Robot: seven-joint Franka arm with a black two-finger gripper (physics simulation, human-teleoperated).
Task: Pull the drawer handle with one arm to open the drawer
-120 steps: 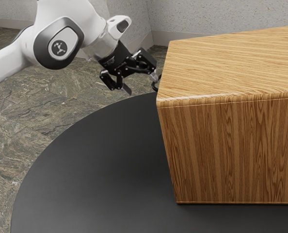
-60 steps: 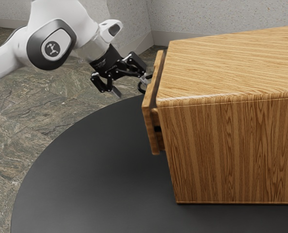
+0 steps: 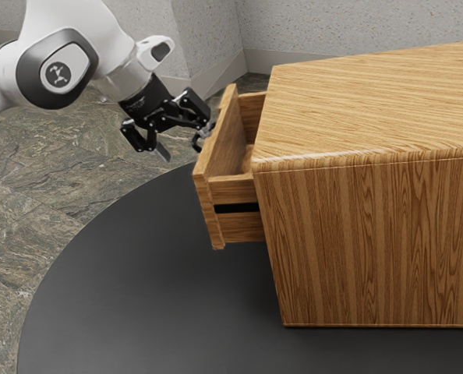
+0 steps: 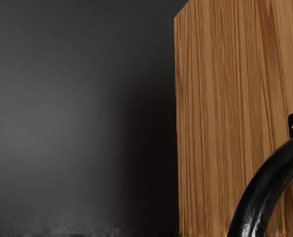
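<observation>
- Mottled stone floor [image 3: 29, 195] and a grey wall [image 3: 333, 23] surround a round black table [image 3: 153, 288], which carries a wooden cabinet [image 3: 372, 234].
- At the cabinet's top, the drawer [image 3: 230, 187] stands partly out toward the exterior view's left. Its grain matches the cabinet, and a dark gap shows under its side.
- Bare tabletop lies below and ahead of the drawer front, with floor beyond the table's rim.
- The gripper [image 3: 185, 145] hangs just off the drawer front. Its fingers are spread, with the black handle [image 3: 201, 139] against the one nearer the wood, so nothing is clamped.
- The wrist view adds the handle's curved bar [image 4: 265, 192], its mount and the front panel's straight edge [image 4: 225, 123].
</observation>
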